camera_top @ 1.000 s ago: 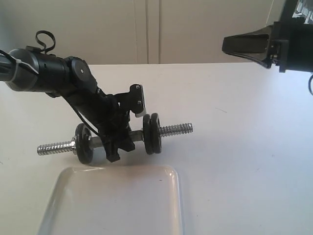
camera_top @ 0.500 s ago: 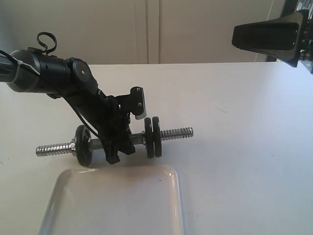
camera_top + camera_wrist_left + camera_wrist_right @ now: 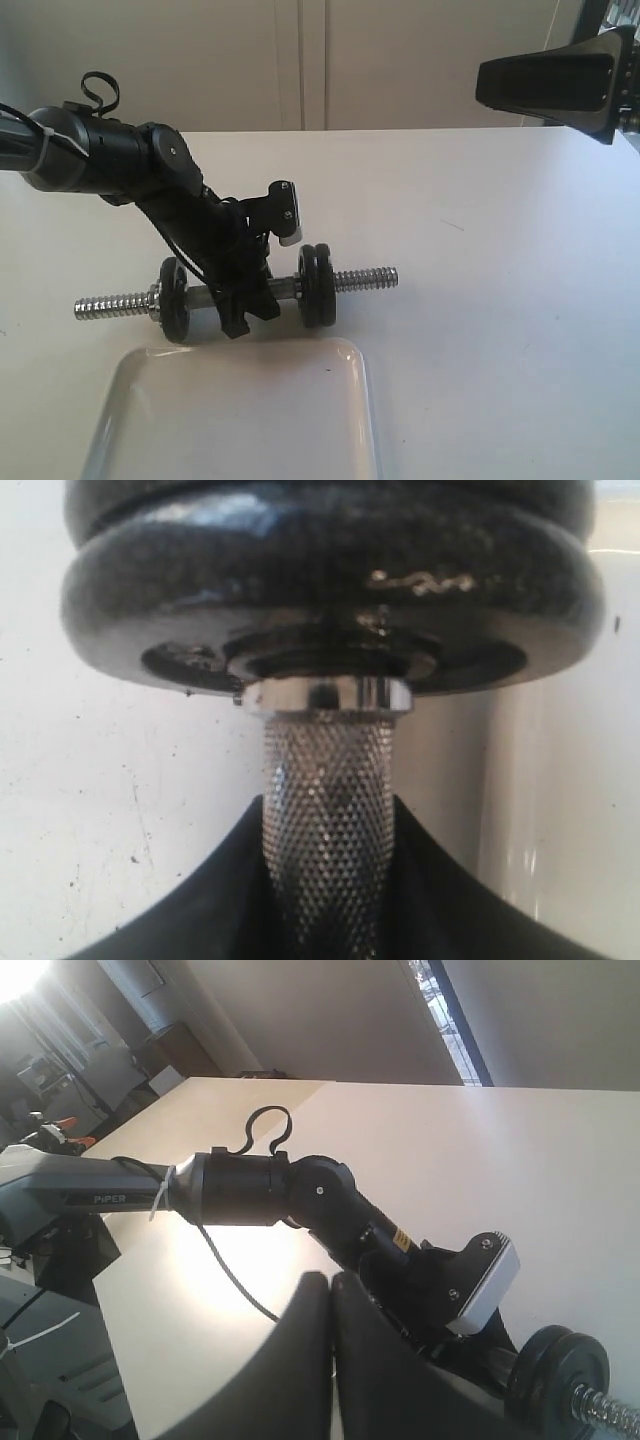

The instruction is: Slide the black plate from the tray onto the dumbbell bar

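Plate [image 3: 324, 285], black, sits on the dumbbell bar [image 3: 365, 276] just right of the left gripper [image 3: 243, 300], whose jaws clamp the bar's knurled middle; right gripper [image 3: 486, 85], upper right, has jaws pressed together.

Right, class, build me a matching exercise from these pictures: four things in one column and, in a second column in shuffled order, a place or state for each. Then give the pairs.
Things:
1. dumbbell bar
2. tray
3. left fingers
4. right fingers

Places and states:
A. pressed together, raised high above the table, holding nothing
B. chrome, level, threaded at both ends
C. glossy white, nearer the exterior camera than the bar
D. clamped on the bar's knurled middle

Pairs: 1-B, 2-C, 3-D, 4-A.
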Robot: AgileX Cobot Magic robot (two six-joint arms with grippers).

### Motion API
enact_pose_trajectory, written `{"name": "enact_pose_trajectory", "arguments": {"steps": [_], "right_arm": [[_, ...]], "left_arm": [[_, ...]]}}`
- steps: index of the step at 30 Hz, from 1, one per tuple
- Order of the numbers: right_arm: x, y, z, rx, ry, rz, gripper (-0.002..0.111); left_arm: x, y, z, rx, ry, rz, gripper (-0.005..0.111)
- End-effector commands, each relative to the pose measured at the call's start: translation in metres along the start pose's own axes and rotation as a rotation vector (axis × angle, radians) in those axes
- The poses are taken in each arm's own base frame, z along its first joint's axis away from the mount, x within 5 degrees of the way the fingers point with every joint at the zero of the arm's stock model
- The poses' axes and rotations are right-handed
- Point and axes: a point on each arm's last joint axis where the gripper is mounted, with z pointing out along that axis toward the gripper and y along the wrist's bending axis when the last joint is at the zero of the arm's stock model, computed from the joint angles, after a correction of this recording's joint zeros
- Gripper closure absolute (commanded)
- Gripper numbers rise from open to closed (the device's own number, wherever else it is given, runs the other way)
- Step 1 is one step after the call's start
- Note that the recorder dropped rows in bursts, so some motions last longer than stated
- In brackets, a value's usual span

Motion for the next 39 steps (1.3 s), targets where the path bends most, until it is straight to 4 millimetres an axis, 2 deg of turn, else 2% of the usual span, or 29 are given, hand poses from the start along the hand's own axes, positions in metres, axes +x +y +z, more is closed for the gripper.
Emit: {"name": "enact_pose_trajectory", "arguments": {"steps": [1,6,9,20,27,32,36,39], "right_arm": [[0.001,0.002,0.000,-0.007,0.000,0.001,0.108],[0.001,0.002,0.000,-0.007,0.000,0.001,0.108],[0.001,0.002,0.000,-0.007,0.000,0.001,0.108],[0.002,0.002,0.000,-0.004,0.006,-0.002,0.108],[0.002,0.001,0.000,-0.002,0.014,-0.005,0.108],[0.003,0.001,0.000,0.000,0.019,-0.007,0.108],[0.003,0.001,0.000,0.001,0.021,-0.008,0.108],[0.003,0.001,0.000,0.003,0.026,-0.010,0.108]], "left_arm": [[-0.017,0.004,-0.018,-0.037,-0.098,-0.059,0.094],[-0.018,0.004,-0.018,-0.039,-0.098,-0.057,0.064],[-0.017,0.005,-0.018,-0.045,-0.098,-0.056,0.056],[-0.017,0.005,-0.018,-0.046,-0.096,-0.053,0.055],[-0.022,0.004,-0.031,-0.068,-0.108,-0.032,0.055],[-0.027,0.000,-0.047,-0.075,-0.117,-0.010,0.055],[-0.029,-0.003,-0.066,-0.099,-0.087,-0.089,0.055],[-0.028,-0.008,-0.085,-0.122,-0.029,-0.144,0.059]]}}
